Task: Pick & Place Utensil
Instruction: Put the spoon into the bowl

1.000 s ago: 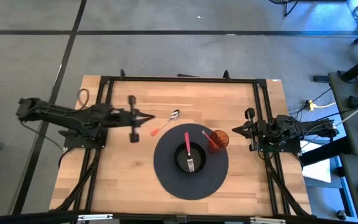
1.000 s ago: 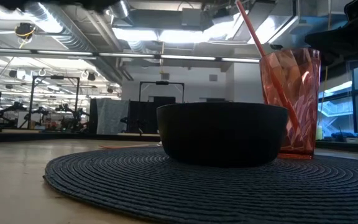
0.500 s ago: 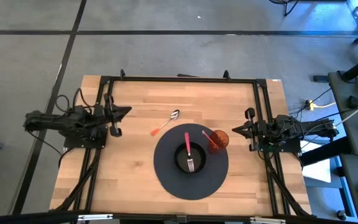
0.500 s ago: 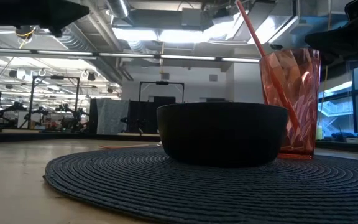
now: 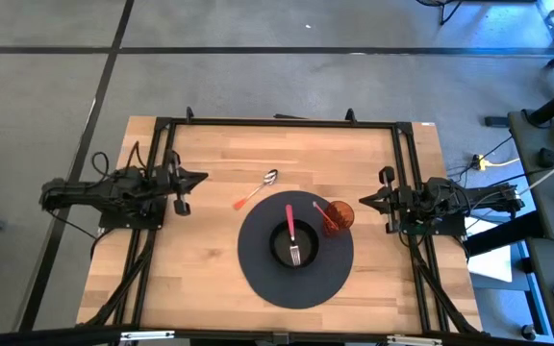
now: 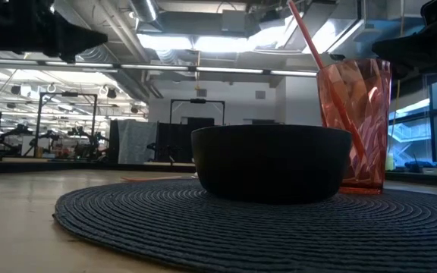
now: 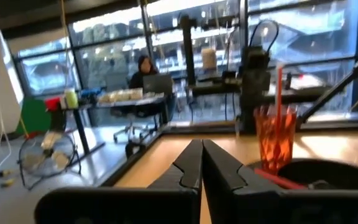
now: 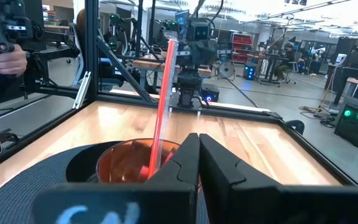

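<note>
A spoon [image 5: 256, 190] with an orange handle lies flat on the wooden table, left of the mat. A fork [image 5: 291, 234] with a pink handle rests in the black bowl [image 5: 293, 252], its handle over the far rim. The bowl stands on a dark round placemat [image 5: 258, 274]. An orange cup [image 5: 339, 215] holding a red straw stands on the mat's right part. My left gripper [image 5: 203, 177] is shut and level at the table's left side, well short of the spoon. My right gripper [image 5: 359, 200] is shut and level at the right side, just right of the cup.
Black frame rails [image 5: 277, 122] run along the table's far, left and right sides. The low view shows the bowl [image 6: 271, 161] and cup [image 6: 355, 125] on the mat [image 6: 264, 220]. A person's hand [image 8: 5, 59] shows beyond the table in the right wrist view.
My left gripper has drawn back from near the spoon toward the table's left edge and sunk lower, its arm folding in. It has stayed shut. The spoon lies where it was.
</note>
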Robot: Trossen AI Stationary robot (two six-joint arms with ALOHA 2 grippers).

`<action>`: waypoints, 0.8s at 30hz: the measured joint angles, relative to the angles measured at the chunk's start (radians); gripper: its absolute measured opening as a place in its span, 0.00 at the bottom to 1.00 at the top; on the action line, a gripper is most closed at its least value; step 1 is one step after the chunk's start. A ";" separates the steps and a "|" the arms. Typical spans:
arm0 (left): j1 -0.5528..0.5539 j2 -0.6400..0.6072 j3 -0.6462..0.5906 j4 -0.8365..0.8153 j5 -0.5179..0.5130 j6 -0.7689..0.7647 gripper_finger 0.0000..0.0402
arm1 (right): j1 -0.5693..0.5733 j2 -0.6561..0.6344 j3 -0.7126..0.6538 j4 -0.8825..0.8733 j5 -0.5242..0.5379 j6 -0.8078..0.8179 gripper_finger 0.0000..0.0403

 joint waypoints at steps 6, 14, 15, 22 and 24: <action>0.031 0.000 0.000 -0.088 -0.001 -0.004 0.01 | 0.000 0.000 0.000 0.000 0.000 -0.007 0.03; 0.060 0.000 0.000 -0.155 0.000 -0.029 0.01 | 0.000 0.000 0.000 0.000 0.000 -0.002 0.03; 0.063 0.000 0.000 -0.157 0.001 -0.029 0.01 | 0.000 0.000 0.000 0.000 0.000 -0.002 0.03; 0.065 0.000 0.000 -0.153 0.004 0.024 0.01 | 0.000 0.000 0.000 0.000 0.000 -0.007 0.03; 0.064 0.000 0.000 -0.153 0.004 0.038 0.01 | 0.000 0.000 0.000 0.000 0.000 -0.007 0.03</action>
